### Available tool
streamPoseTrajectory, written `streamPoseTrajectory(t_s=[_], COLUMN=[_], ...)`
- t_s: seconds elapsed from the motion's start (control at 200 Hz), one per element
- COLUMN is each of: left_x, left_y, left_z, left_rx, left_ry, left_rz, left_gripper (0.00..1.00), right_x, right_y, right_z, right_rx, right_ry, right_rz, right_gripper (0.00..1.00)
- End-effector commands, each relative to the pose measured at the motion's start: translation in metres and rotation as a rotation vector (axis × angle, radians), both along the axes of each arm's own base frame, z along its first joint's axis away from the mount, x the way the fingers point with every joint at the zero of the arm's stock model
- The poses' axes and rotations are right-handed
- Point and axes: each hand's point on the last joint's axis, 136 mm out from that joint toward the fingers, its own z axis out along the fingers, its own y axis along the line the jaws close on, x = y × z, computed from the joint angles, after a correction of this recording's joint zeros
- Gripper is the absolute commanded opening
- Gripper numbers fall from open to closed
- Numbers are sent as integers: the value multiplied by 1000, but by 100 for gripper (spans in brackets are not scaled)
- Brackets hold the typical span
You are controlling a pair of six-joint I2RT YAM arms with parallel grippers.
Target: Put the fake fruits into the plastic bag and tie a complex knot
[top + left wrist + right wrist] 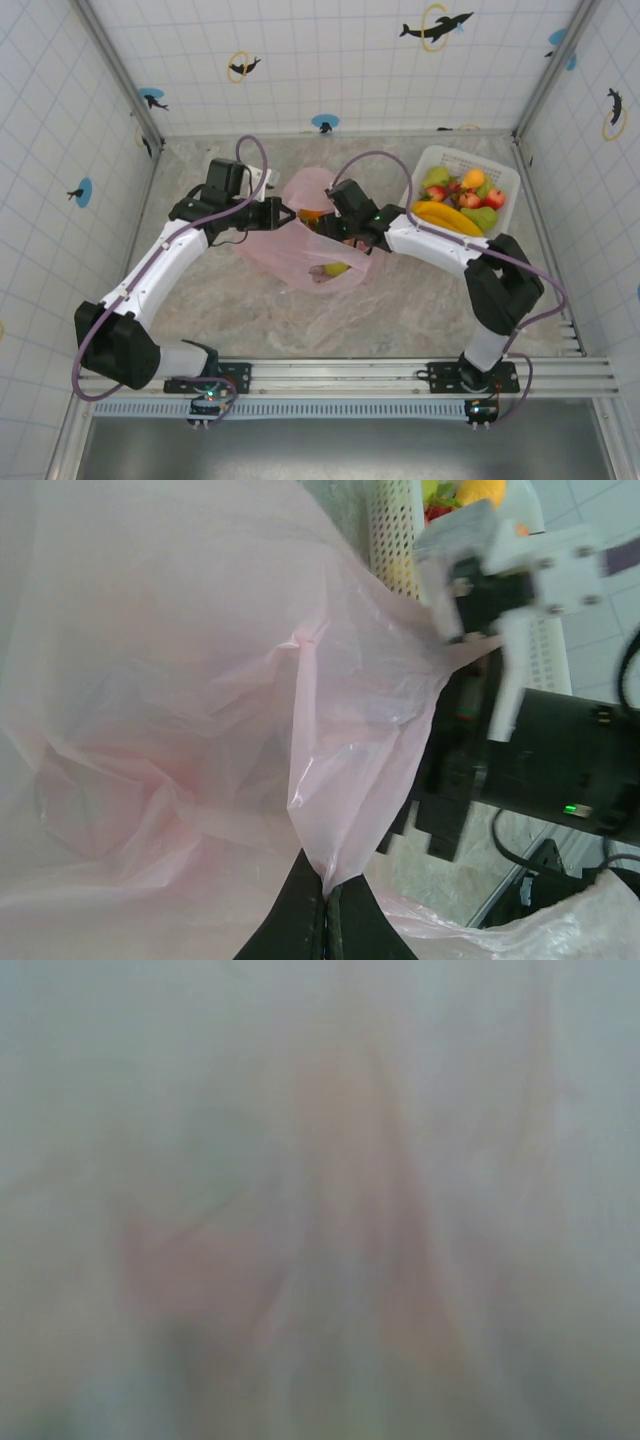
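The plastic bag [280, 250] lies mid-table [400, 310], its mouth facing far and lifted on the left. To its far right, the white basket [505, 205] holds most of the fake fruits [462, 195]. A yellow-green one [336, 268] shows through the near side of the film.

Your left gripper [287, 215] has its fingers pressed together on a thin fold of the bag's rim, which the left wrist view shows clearly [326, 910]. Your right gripper [350, 232] sits in the bag's mouth.

I think the main risks are these:
- That pinch holds very little film, so a tug could pull it free and collapse the mouth.
- Loose film could snag the right fingers and drag the bag, rolling fruit out.

The right wrist camera gives only a pink blur, so you cannot tell whether those jaws are spread or holding anything. The number of fruits inside and the handle loops are also hard to make out.
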Motion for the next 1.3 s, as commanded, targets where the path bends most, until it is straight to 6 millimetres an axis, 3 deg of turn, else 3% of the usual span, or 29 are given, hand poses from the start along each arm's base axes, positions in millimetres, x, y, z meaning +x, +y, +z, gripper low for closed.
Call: streamPoseTrajectory(t_s=[0.0,0.145,0.45,0.771,0.931,1.296], left_x=[0,-6,-6,-3,-2,3], left_y=[2,1,1,0,-1,-1], left_z=[1,1,3,3,5,10], left_rx=[-3,-16,-20,-24,-29,-27], left_ry=[-18,-23,-33,-30,-31,-52], left_rz=[-3,-26,-24,-19,-19,-6], left_gripper=[0,0,0,0,0,0], right_x=[-12,-27,-61,-91,-90,-121], right_y=[-3,3,21,-1,-4,51], right_z=[31,55,130,203,200,163], right_rx=[72,162,431,669,724,759], right_ry=[-24,-11,32,-36,-26,136], right_rz=[16,58,199,293,285,441], right_gripper=[73,73,75,83,88,95])
